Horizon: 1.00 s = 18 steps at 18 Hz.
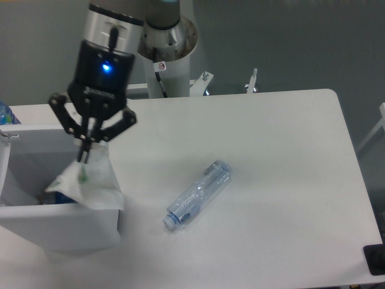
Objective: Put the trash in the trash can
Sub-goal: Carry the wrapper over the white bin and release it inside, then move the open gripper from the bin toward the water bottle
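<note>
The gripper [86, 158] has its fingertips pinched on the crinkled plastic wrapper [87, 185], which dangles right over the near-right corner of the white trash can [36, 226]. Part of it drapes across the rim, so if it's dropped here it could catch on the edge and slide out onto the table [271, 180]. The crushed bottle [198, 194] lies on the table, well apart from the can

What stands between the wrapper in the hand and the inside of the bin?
Nothing visible. The hand holds the wrapper over the open bin, though it drapes across the bin's right rim.
</note>
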{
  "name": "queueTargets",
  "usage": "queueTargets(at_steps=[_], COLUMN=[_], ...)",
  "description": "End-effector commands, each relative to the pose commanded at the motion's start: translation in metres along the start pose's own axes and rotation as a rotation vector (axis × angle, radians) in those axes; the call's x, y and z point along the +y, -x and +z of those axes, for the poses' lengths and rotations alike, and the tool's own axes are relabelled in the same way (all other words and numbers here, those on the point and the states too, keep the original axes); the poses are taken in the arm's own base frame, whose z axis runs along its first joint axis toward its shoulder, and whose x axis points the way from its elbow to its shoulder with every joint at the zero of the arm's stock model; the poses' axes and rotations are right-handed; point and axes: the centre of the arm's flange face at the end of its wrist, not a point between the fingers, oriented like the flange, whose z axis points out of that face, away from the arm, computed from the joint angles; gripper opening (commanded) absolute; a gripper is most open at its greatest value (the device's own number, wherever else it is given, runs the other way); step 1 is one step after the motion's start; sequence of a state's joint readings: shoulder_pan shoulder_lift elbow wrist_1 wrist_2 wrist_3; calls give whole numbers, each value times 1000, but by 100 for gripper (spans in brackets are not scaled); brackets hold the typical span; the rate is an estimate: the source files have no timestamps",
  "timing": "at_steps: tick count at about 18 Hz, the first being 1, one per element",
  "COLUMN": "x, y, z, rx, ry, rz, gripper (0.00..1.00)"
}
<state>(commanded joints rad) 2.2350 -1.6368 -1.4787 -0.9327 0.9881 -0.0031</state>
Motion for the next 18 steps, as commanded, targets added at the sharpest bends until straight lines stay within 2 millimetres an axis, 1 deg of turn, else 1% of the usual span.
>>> queueTargets(at_steps=[2, 3, 5, 6, 7, 8, 9, 10, 11, 12, 15, 17, 18], x=[4, 9, 20, 24, 24, 25, 24, 23, 22, 21, 16, 12, 8], y=[-2, -3, -14, -15, -15, -11, -10, -11, -11, -10, -11, -6, 5], z=[2, 7, 23, 30, 34, 40, 42, 42, 42, 44, 39, 35, 31], rx=[29, 35, 54, 59, 63, 61, 62, 64, 65, 65, 66, 50, 34], ry=[7, 19, 52, 66, 71, 80, 79, 73, 65, 66, 53, 29, 7], rz=[0, -1, 21, 31, 39, 37, 54, 90, 128, 132, 130, 150, 145], gripper=[0, 0, 0, 2, 6, 18, 50, 79, 97, 100, 100, 100, 100])
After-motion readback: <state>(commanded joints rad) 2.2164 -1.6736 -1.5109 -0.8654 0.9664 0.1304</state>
